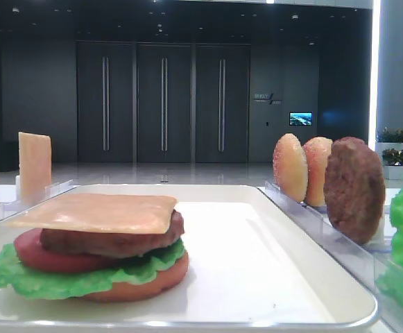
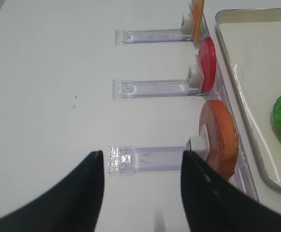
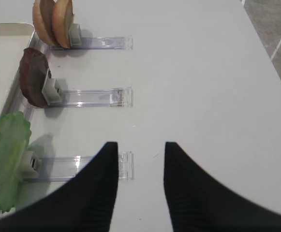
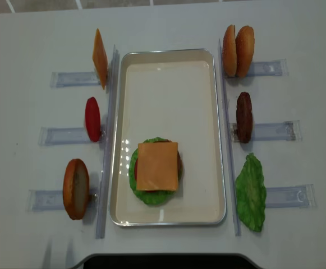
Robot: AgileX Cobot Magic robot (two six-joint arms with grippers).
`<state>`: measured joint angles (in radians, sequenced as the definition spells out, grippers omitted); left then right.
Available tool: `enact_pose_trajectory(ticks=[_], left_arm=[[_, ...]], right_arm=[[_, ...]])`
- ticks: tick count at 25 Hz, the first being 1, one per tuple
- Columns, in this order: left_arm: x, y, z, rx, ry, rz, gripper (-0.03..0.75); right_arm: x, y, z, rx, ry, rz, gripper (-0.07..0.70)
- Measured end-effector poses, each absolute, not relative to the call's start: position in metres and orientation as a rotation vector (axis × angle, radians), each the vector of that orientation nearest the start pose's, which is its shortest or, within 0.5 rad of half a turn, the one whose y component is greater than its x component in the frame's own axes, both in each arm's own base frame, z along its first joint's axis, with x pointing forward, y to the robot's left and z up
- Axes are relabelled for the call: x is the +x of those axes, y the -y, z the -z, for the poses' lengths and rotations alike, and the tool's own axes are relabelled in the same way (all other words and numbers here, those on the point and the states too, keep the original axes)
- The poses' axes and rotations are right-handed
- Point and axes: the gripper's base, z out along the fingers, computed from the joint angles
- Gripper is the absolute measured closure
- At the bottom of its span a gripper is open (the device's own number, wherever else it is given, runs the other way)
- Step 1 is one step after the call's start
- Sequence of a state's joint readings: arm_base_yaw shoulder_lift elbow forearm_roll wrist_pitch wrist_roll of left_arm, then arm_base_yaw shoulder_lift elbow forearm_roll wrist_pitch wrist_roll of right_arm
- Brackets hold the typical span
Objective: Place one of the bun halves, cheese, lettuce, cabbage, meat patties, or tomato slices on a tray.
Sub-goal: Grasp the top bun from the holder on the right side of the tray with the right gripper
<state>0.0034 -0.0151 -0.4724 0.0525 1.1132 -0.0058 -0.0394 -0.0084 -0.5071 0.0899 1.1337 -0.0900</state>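
Low front view: on the tray (image 1: 270, 277) one stack, cheese (image 1: 100, 211) topmost over one patty (image 1: 118, 241), tomato, lettuce, bun bottom.

Right wrist view: the right gripper (image 3: 140, 159) is parted and empty; at 10 o'clock stand two bun tops (image 3: 53, 21).

Left wrist view: the left gripper (image 2: 141, 166) gapes, holding nothing, one bun bottom (image 2: 220, 137) at 3 o'clock.

Overhead: six racks flank the tray, three either side.

One camera sits low at the near end of the tray (image 1: 312, 291), close up, facing far. Another looks straight down over the whole table (image 4: 297, 235). Each wrist camera looks down on one side's racks (image 3: 94, 96); all views share the tray edge.
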Motion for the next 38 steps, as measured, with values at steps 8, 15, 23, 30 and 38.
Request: enact_pose_trajectory(ticks=[8, 15, 23, 30, 38], left_arm=[[-0.0064, -0.0043, -0.2655, -0.013, -2.109, -0.062, 0.325], [-0.0064, -0.0043, -0.2655, -0.013, -2.109, -0.062, 0.325], [-0.0064, -0.0043, -0.2655, -0.013, -2.109, -0.062, 0.325], [-0.0064, -0.0043, -0.2655, -0.013, -2.109, -0.062, 0.325], [-0.0064, -0.0043, -0.2655, -0.013, -2.109, -0.062, 0.325]], right_arm=[[-0.0101, -0.0078, -0.2736, -0.060, -2.098, -0.032, 0.403], [-0.0101, -0.0078, -0.2736, -0.059, -2.098, -0.032, 0.403], [-0.0101, -0.0078, -0.2736, -0.059, -2.098, -0.032, 0.403], [-0.0101, -0.0078, -0.2736, -0.059, -2.098, -0.032, 0.400], [-0.0102, -0.0127, -0.2742, -0.065, -2.092, -0.104, 0.393]])
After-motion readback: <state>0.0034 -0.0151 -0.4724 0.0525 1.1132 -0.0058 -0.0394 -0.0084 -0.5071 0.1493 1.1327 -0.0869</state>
